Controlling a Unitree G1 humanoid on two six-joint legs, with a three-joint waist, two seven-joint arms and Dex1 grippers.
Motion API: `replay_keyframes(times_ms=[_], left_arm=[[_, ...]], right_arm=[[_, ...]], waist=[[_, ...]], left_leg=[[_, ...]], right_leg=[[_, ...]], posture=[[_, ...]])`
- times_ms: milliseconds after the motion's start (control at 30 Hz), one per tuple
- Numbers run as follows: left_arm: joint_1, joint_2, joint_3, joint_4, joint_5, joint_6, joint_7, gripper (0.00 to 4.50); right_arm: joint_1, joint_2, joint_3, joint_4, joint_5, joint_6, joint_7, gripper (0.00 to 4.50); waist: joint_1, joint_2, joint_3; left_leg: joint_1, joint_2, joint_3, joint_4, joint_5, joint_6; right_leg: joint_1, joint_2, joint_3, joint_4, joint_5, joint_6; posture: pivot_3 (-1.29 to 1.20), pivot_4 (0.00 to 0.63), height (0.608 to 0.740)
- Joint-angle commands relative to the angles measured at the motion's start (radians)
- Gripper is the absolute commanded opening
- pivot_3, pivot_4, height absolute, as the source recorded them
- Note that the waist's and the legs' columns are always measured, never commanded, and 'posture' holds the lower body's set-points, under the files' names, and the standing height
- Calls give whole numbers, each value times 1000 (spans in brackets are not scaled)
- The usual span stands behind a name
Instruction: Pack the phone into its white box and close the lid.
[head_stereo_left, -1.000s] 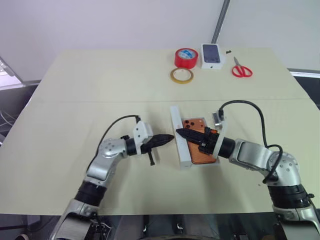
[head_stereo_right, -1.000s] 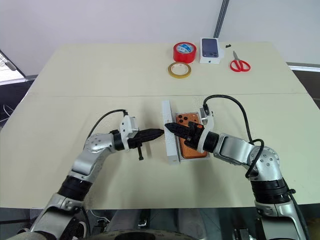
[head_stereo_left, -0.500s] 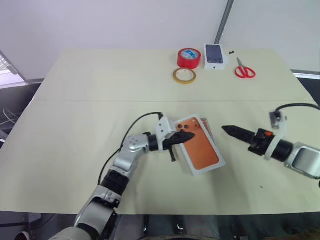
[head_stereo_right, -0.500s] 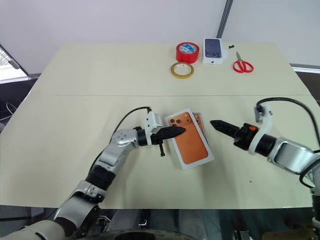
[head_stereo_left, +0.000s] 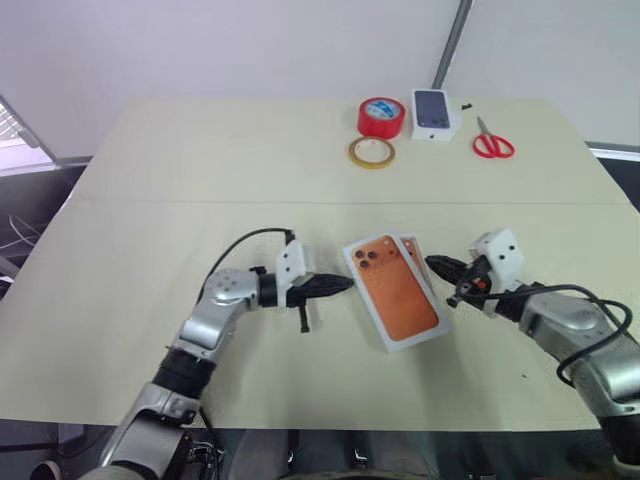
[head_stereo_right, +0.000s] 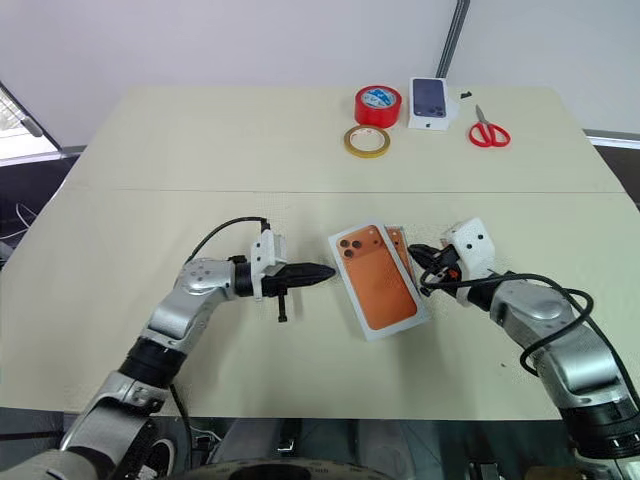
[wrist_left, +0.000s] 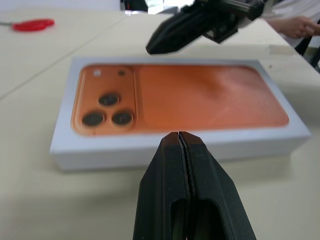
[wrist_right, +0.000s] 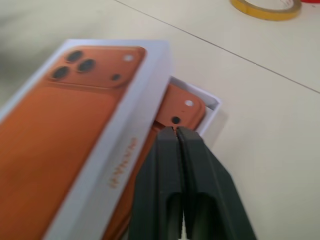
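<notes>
Left gripper (head_stereo_left: 345, 284), black tapered fingers pressed together, is pointing at the lid (head_stereo_left: 392, 290), a white rectangular shell with an orange printed top, lying askew over the phone (wrist_right: 177, 107) in the white box (wrist_right: 212, 102). Right gripper (head_stereo_left: 436, 264), likewise closed, is hovering beside it on the matte beige table (head_stereo_left: 200, 180).

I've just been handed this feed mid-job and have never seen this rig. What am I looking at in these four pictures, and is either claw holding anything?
It is a two-armed robot working at a table. Two pictures come from cameras in its head, looking down over both arms. The other two come from a camera on each wrist, looking along that claw's black fingers.

The left gripper and right gripper are both shut and hold nothing. Between them the lid, printed with an orange phone, lies askew over the white box. The phone peeks out inside.

At the far edge lie a red tape roll, a yellow tape ring, a small carton and scissors.
</notes>
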Motion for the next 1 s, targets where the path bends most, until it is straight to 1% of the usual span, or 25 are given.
replay_keyframes(times_ms=[33,100,200,333,500,667,867,1000], left_arm=[[6,-8,-21,0,39,-33,24,0],[12,-26,-32,32,59,-62,39,0],[11,-51,-32,52,53,-55,51,0],[-11,-73,-48,115,77,-76,52,0],[-67,-131,-41,196,101,-136,92,0],[-134,-192,-14,242,84,-128,135,0],[-147,-223,-32,267,97,-137,128,0],[-136,-219,-27,258,97,-133,128,0]], right_arm=[[-10,19,-11,-29,-16,11,34,42],[-6,23,-2,-33,-50,2,46,42],[-2,28,4,-40,-89,-8,58,42],[-14,45,-8,-50,-103,19,52,42],[-10,54,-13,-54,-129,23,52,42],[-11,61,-29,-49,-164,24,48,42],[-16,84,-48,-21,-199,25,43,42],[-11,99,-38,-25,-226,20,47,42]], waist=[[0,0,0],[-1,0,0],[-2,0,0],[-2,0,0],[0,0,0],[-1,0,0],[-2,0,0],[-1,0,0]], left_leg=[[0,0,0,0,0,0],[0,0,0,0,0,0],[0,0,0,0,0,0],[0,0,0,0,0,0],[0,0,0,0,0,0],[0,-1,0,0,0,0],[1,-1,0,0,0,0],[1,-1,0,0,0,0]], right_leg=[[0,0,0,0,0,0],[0,0,0,0,0,0],[0,0,0,0,0,0],[0,0,0,0,0,0],[0,0,0,0,0,0],[0,-1,0,0,0,0],[0,0,0,1,0,0],[0,0,0,1,0,0]], posture=[[0,150,740],[0,150,740],[0,150,740],[0,150,740],[0,150,740],[0,150,740],[0,150,740],[0,150,740]])
